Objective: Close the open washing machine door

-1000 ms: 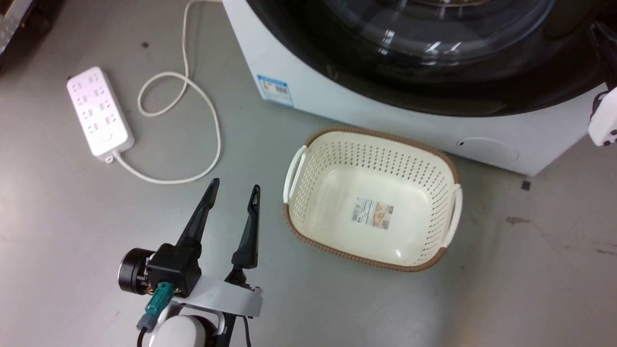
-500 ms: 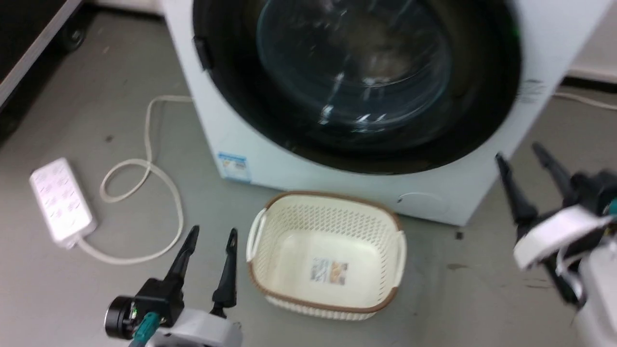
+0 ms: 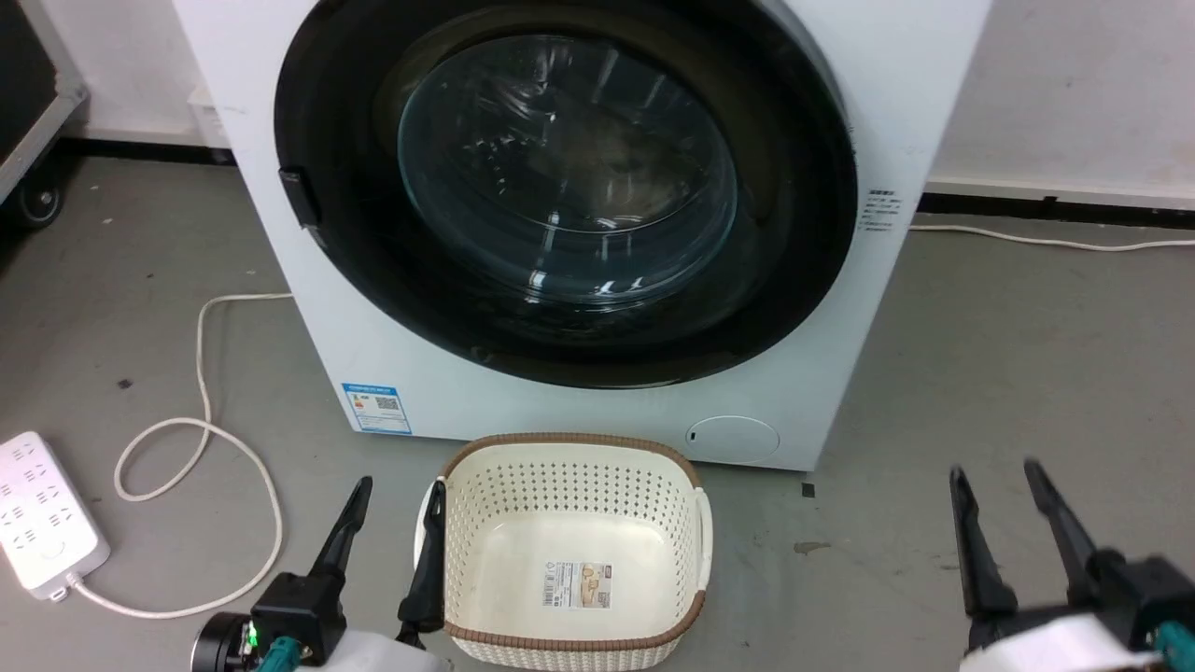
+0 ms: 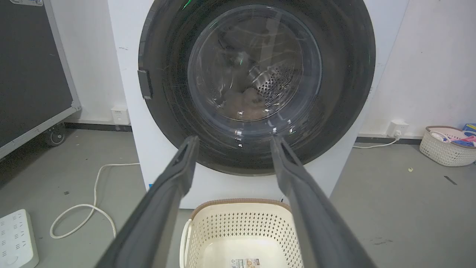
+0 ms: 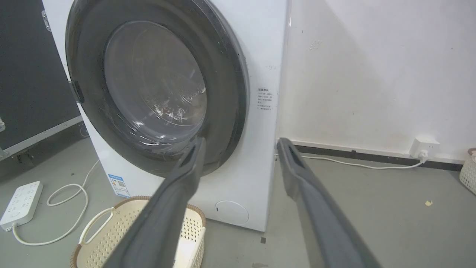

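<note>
The white washing machine (image 3: 887,93) stands straight ahead. Its round washing machine door (image 3: 794,233), with a glossy black frame and a clear glass bowl, lies flush against the machine's front. In the left wrist view the door (image 4: 346,74) shows the steel drum through the glass. My left gripper (image 3: 400,485) is open at the lower left, low over the floor and beside a basket. My right gripper (image 3: 992,469) is open at the lower right, well short of the machine. Nothing sits between either pair of fingers, as both wrist views show: left gripper (image 4: 234,139), right gripper (image 5: 241,141).
A cream perforated basket (image 3: 569,446) sits on the floor just before the machine. A white power strip (image 3: 42,513) and its looped cable (image 3: 201,373) lie at the left. A black wheeled case (image 4: 29,74) stands far left, and another basket (image 4: 444,152) far right by the wall.
The head camera has tilted up, so more of the machine front now shows. My right gripper has come away from the door's right edge to the lower right, jaws apart. The left gripper stays open.
</note>
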Controlling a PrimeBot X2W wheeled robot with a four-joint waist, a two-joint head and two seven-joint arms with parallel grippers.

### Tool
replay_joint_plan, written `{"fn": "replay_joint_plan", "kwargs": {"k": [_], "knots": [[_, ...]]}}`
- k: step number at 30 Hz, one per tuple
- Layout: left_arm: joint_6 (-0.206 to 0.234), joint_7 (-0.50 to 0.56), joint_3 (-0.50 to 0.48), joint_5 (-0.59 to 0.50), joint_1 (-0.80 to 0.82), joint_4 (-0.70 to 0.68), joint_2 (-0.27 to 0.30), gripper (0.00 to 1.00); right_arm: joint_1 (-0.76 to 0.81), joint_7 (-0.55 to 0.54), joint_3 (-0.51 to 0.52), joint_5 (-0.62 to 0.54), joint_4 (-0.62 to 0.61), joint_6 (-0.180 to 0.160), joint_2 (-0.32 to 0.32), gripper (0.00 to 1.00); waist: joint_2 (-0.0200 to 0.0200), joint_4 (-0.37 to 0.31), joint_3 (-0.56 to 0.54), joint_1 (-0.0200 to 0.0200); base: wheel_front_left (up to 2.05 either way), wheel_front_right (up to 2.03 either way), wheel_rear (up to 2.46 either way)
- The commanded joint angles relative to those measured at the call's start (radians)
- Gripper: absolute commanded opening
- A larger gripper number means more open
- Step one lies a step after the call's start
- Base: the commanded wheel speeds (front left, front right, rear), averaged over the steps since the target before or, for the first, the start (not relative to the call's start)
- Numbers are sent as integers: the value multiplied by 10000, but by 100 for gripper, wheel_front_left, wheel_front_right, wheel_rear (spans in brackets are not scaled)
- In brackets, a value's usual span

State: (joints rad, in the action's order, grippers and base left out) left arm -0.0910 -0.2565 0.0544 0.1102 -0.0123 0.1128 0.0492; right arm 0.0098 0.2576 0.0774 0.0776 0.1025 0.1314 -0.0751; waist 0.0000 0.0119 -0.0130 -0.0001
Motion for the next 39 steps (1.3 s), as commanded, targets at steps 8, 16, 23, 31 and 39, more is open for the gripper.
{"fn": "replay_joint_plan", "kwargs": {"k": [8, 16, 23, 31, 39], "knots": [[-7, 11, 112, 167, -82, 372, 0, 0, 540, -7, -45, 11, -76, 0, 171, 0, 0, -43, 10, 1, 0, 0, 0], [34, 117, 82, 114, -74, 317, 0, 0, 502, -108, -74, -19, -106, 2, 172, 0, 0, -47, 15, 2, 0, 0, 0], [84, 259, 46, 43, -62, 233, 1, 0, 467, -251, -115, -63, -160, 1, 176, 0, 0, -52, 21, 2, 0, 0, 0], [157, 462, -6, -58, -46, 113, 2, 0, 417, -457, -173, -126, -236, 0, 183, 0, 0, -58, 31, 2, 0, 0, 0], [216, 625, -48, -139, -33, 17, 3, 0, 377, -620, -220, -176, -297, 0, 188, 0, 0, -62, 39, 2, 0, 0, 0]]}}
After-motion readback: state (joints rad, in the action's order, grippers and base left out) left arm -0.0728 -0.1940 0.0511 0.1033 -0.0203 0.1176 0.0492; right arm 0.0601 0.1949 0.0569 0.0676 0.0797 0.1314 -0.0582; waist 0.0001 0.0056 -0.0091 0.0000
